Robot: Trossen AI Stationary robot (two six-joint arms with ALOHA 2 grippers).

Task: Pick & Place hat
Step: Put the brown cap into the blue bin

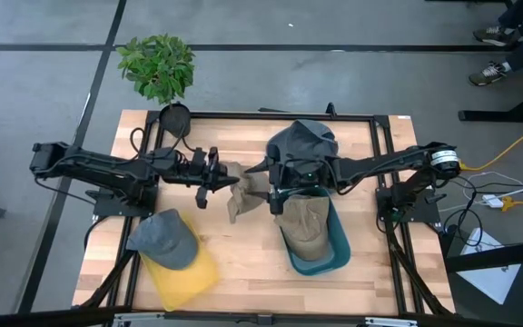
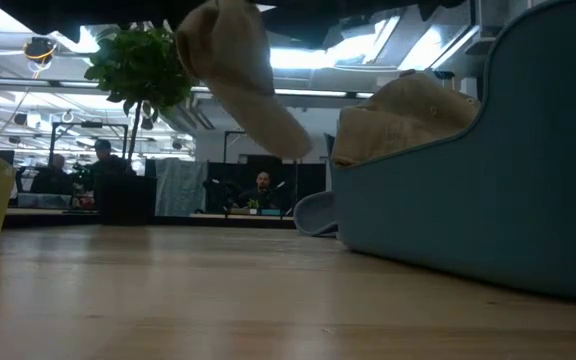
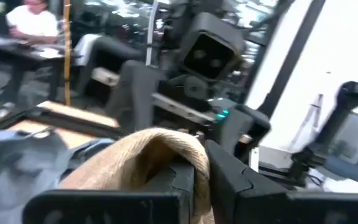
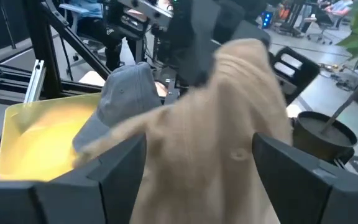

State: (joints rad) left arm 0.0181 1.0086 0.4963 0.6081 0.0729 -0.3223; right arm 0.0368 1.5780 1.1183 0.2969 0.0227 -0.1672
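1. No brand, label or writing can be read on any hat, bin or arm.
2. The left arm reaches in from the left side of the wooden surface (image 1: 243, 272) toward its middle. The left tool (image 1: 226, 177) is clamped on the tan hat (image 1: 243, 193), which hangs clear of the surface between the two arms — seen in the low view as a hat in the air.
3. The right arm stretches in from the right side. The right tool (image 1: 275, 189) stands with its fingers (image 4: 114, 165) spread wide on either side of the same tan hat, not closed on it.
4. A second tan hat (image 1: 305, 227) lies in the teal bin (image 1: 339, 250), just under the right arm.
5. A grey hat (image 1: 166, 238) rests on the yellow bin (image 1: 189, 277) at the near left — another grey hat (image 1: 302, 141) sits behind the right arm.
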